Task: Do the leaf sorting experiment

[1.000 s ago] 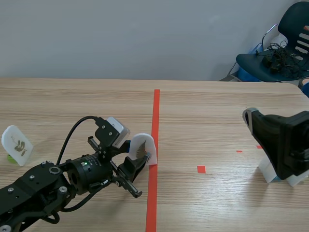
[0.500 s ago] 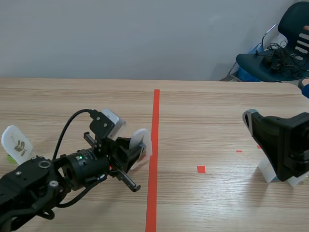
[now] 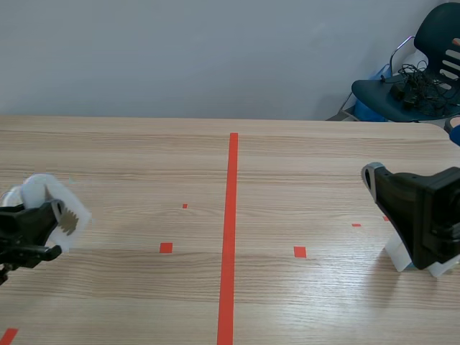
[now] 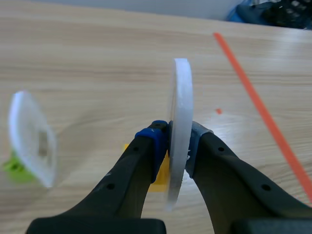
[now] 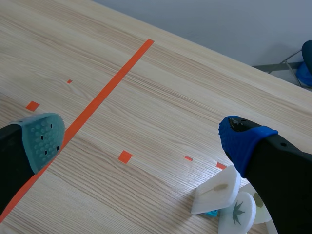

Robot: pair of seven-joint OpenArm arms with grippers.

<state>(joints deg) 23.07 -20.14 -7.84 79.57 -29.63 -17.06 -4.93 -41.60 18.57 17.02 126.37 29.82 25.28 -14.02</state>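
Note:
My left gripper [image 4: 178,140] is shut on a white leaf card [image 4: 179,112], seen edge-on between its pads, with a yellow base [image 4: 160,178] under it. In the scene view this card [image 3: 70,214] hangs at the table's far left, in the left gripper [image 3: 36,228]. Beside it stands a second white leaf card [image 4: 30,139] on a green base [image 4: 15,168]. My right gripper [image 5: 144,141] is open above bare table. Several white leaf cards [image 5: 218,190] stand close to its right finger [image 5: 243,141].
A long orange-red tape line [image 3: 231,230] runs down the table's middle, with small tape squares on both sides. The right arm [image 3: 424,223] stands over the cards at the table's right edge. A dark chair [image 3: 413,86] with cables is behind the table.
The left arm has carried the leaf card from beside the centre tape line far to the left, close to the card on the green base. The right arm has not moved.

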